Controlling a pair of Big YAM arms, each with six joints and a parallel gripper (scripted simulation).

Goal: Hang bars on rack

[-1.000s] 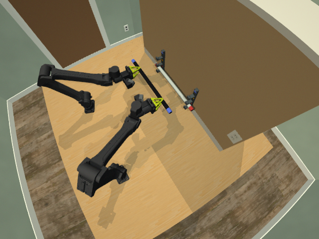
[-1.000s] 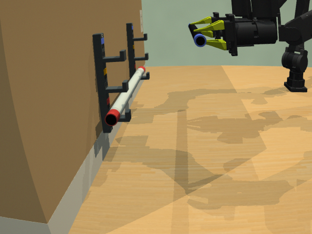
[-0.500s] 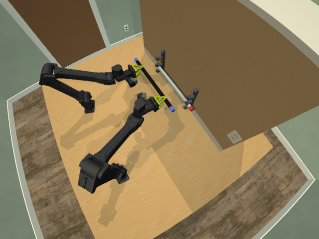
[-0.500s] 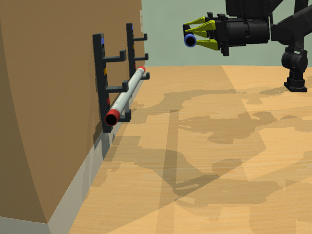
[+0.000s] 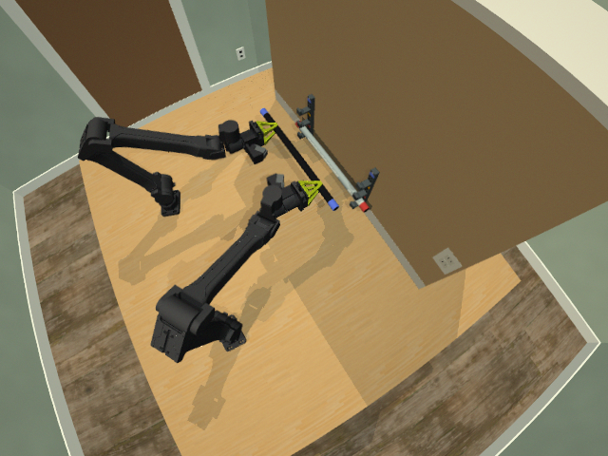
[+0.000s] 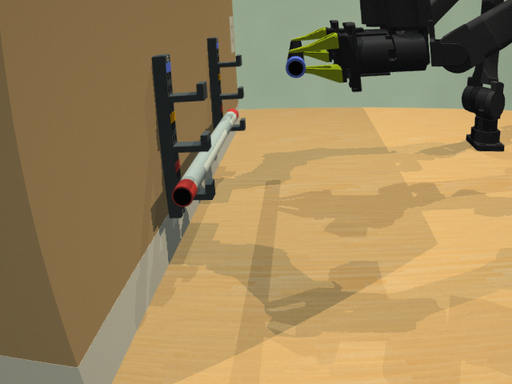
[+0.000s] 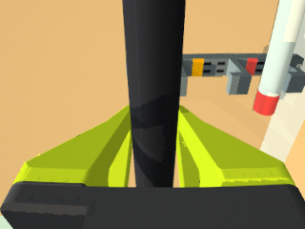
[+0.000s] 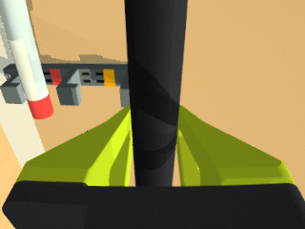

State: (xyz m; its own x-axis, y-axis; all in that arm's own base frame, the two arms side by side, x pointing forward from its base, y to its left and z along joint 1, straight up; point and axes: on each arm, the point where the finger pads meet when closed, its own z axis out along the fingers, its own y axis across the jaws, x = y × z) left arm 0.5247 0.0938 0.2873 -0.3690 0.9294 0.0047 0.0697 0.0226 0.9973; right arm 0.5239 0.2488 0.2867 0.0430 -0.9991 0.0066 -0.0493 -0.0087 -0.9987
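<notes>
With both the left gripper [image 5: 272, 133] [image 6: 295, 47] [image 7: 154, 114] and right gripper [image 5: 315, 193] [image 6: 295, 59] [image 8: 154, 114] closed around the blue-ended bar [image 5: 296, 152] [image 6: 295, 44] [image 7: 154, 57] [image 8: 154, 57], out in front of the rack [image 5: 374, 179] [image 6: 161, 103] [image 7: 212, 57] [image 8: 91, 68], they should advance together, keeping it level and parallel, clear the rack's top upturned tips, then lower gently.
</notes>
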